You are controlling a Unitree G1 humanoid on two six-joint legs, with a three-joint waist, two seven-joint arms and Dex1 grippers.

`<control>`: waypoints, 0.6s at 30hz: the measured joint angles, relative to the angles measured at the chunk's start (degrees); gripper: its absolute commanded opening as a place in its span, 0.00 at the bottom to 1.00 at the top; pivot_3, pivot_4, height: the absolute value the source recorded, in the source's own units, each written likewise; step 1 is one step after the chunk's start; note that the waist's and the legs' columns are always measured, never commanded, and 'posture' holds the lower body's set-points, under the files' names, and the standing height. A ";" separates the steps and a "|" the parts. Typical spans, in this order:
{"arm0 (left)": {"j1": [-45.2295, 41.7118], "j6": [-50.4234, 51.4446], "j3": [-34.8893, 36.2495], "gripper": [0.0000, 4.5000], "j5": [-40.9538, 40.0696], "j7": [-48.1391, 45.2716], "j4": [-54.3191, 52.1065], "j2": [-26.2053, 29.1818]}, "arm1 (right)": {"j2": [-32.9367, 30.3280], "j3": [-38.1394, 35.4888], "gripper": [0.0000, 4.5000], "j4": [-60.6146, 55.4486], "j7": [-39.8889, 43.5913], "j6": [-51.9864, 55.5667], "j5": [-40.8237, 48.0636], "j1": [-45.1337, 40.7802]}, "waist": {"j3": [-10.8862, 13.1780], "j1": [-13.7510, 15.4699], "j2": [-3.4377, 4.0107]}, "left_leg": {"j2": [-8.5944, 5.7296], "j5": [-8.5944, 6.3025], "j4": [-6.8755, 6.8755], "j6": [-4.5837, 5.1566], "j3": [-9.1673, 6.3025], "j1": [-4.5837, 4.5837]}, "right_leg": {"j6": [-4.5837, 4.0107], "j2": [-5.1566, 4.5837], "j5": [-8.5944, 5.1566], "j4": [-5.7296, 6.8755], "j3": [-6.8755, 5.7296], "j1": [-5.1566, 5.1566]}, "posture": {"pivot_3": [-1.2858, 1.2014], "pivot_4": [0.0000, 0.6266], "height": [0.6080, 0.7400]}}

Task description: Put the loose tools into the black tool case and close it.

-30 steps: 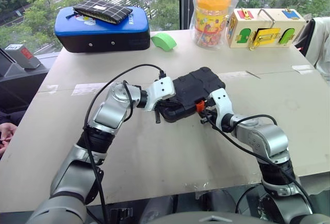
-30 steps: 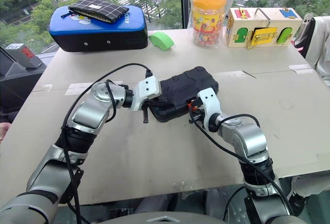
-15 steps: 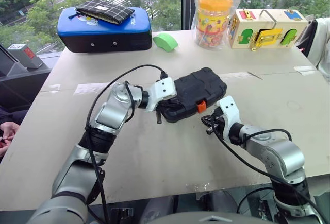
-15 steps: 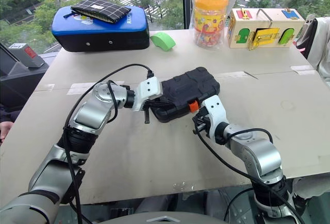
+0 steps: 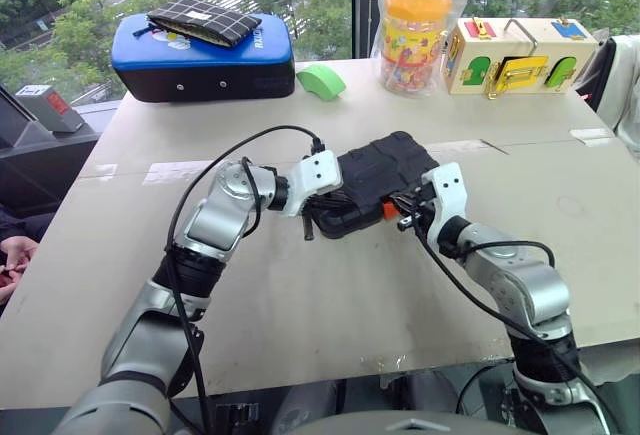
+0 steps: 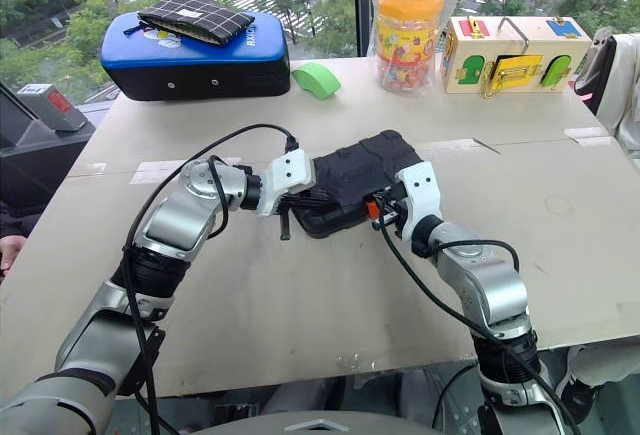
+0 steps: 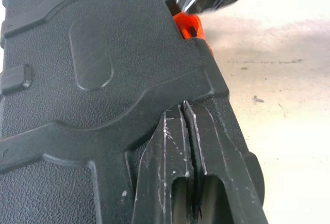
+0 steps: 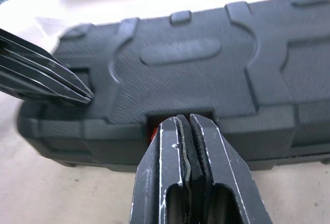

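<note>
Left eye view: black tool case (image 5: pixel 378 180) lid down, both arms' fingers (image 8: pixel 188 131) pressed together, empty.

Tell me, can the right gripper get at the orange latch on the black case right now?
Probably yes. The right gripper, shut, sits right at the orange latch on the black tool case's front edge, nothing between them. The left gripper, shut, rests on the lid off to one side.

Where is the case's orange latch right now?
In the left eye view the orange latch sits on the front edge of the closed black tool case at mid-table, right at the shut right tool.
</note>
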 measured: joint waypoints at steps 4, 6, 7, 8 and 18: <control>0.10 0.00 0.00 0.00 0.02 0.01 0.19 0.05 | -0.40 1.81 0.01 0.37 0.11 -1.06 -1.22 0.39 | -0.17 -0.08 0.00 | 0.00 0.00 0.00 0.00 -0.01 0.03 | 0.00 0.01 0.00 0.00 0.00 0.03 | 0.52 0.24 1.00; 0.23 0.01 0.00 0.00 0.08 0.08 0.22 0.21 | -0.39 2.62 0.01 1.14 0.09 -1.83 -1.88 0.29 | -0.41 -0.22 -0.02 | 0.00 0.00 0.00 0.00 -0.01 0.05 | 0.00 0.02 0.00 0.00 0.00 0.03 | 0.52 0.24 1.00; 0.28 0.02 0.00 0.00 0.13 0.12 0.27 0.26 | -0.38 2.90 0.01 1.48 0.08 -1.98 -2.18 0.16 | -0.48 -0.32 -0.03 | 0.00 0.00 0.00 0.01 0.00 0.06 | 0.00 0.02 0.00 0.01 0.01 0.05 | 0.52 0.24 1.00; 0.34 0.04 0.01 0.00 0.17 0.20 0.33 0.40 | -0.38 3.62 0.01 2.22 0.03 -2.30 -3.01 -0.14 | -0.56 -0.46 -0.05 | 0.01 0.00 0.00 0.01 0.00 0.07 | 0.00 0.03 -0.01 0.01 0.02 0.05 | 0.52 0.24 1.00; 1.21 0.51 0.01 0.00 1.20 0.70 0.48 0.62 | 1.06 6.51 0.01 6.91 -0.32 -6.72 -7.56 0.25 | -0.84 -0.86 -0.14 | 0.06 -0.07 -0.51 0.05 0.12 1.23 | 0.47 0.04 -0.38 -0.06 0.27 0.99 | 0.52 0.24 1.00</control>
